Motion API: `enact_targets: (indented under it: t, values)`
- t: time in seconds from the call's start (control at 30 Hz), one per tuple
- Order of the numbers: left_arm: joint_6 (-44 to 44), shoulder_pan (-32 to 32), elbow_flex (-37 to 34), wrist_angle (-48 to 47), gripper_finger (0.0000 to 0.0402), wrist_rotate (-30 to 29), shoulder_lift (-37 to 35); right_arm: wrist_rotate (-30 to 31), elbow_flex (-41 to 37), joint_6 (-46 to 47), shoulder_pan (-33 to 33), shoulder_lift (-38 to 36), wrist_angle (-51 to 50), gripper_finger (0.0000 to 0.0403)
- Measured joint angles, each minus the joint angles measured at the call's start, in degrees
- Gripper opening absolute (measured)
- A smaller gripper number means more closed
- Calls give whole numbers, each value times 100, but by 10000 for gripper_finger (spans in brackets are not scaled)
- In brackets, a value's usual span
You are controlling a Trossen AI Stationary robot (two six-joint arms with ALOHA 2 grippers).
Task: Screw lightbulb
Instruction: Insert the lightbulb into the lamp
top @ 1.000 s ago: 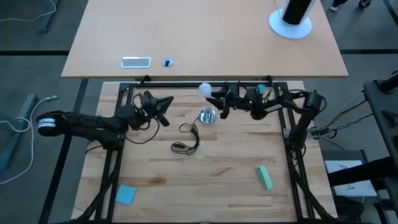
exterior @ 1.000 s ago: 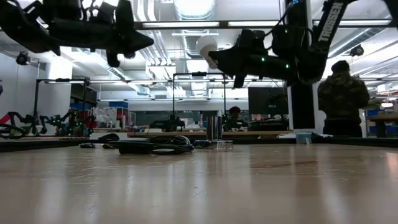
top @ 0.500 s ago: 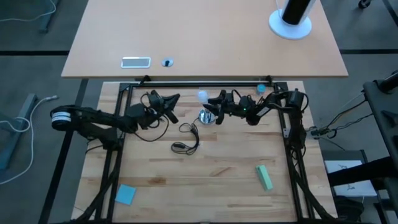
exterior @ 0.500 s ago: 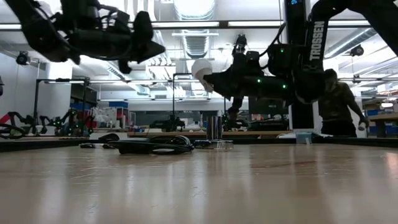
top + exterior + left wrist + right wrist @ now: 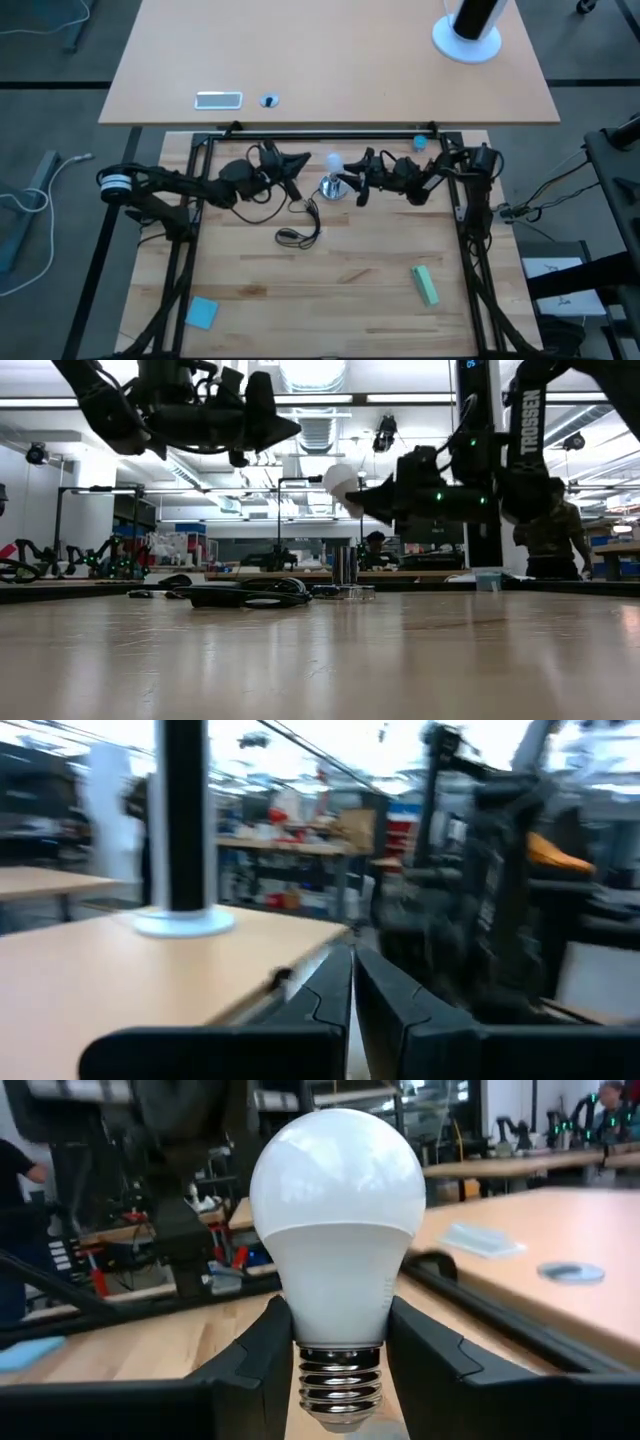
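Note:
The frosted-white lightbulb [image 5: 338, 1210] is held in my right gripper [image 5: 340, 1320], in the air just beyond the round silver socket [image 5: 333, 187]. The bulb also shows in the high view [image 5: 333, 160] and the low view [image 5: 340, 478]. The socket stands upright on the wooden table with its black cord [image 5: 303, 222] trailing toward the near edge. My left gripper [image 5: 297, 165] is shut and empty, in the air just left of the bulb and socket. Its closed fingers show in the left wrist view [image 5: 352, 970]. My right gripper pinches the bulb's white neck [image 5: 340, 1315], just above the grey screw base [image 5: 340, 1380], between its two fingers [image 5: 265, 1350]. The fingers come roughly level from the table's right and lie across the bulb. The bulb is lifted clear, its round end pointing up and leaning a little to the left.
A small blue cap [image 5: 419, 143] sits at the table's far frame. A green block [image 5: 425, 285] and a blue square [image 5: 202, 312] lie toward the near edge. The black frame rail [image 5: 330, 134] runs along the far edge, with a second table [image 5: 330, 60] beyond.
My right gripper has come down and toward the near edge with the bulb, closer to the socket. My left gripper has gone toward the table's right edge, closer to the bulb and socket.

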Motion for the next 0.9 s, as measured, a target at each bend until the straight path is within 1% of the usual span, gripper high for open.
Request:
enact_targets:
  t: [0.1,0.2,0.33,0.4,0.57,0.7,0.8,0.9]
  values:
    - [-222,0,-26,-9,11,437,73,-45,37,-218,120,-372,3,127]
    - [-649,-2,-27,-59,24,682,214,-141,161,-401,264,-702,5,126]
    - [-728,-37,-30,119,53,1309,338,-150,285,-567,490,-992,-10,126]
    - [-733,-39,-30,244,73,1566,348,-147,341,-586,564,-1019,-11,126]
    - [-624,-69,99,285,129,1618,347,-122,451,-603,706,-922,-44,126]
    - [-605,-87,307,212,169,1620,427,28,526,-650,790,-828,-199,126]
    - [-510,-98,457,90,193,1617,506,65,578,-661,804,-775,-228,126]
    - [-484,-93,640,-232,209,1615,578,70,599,-656,816,-772,-339,126]
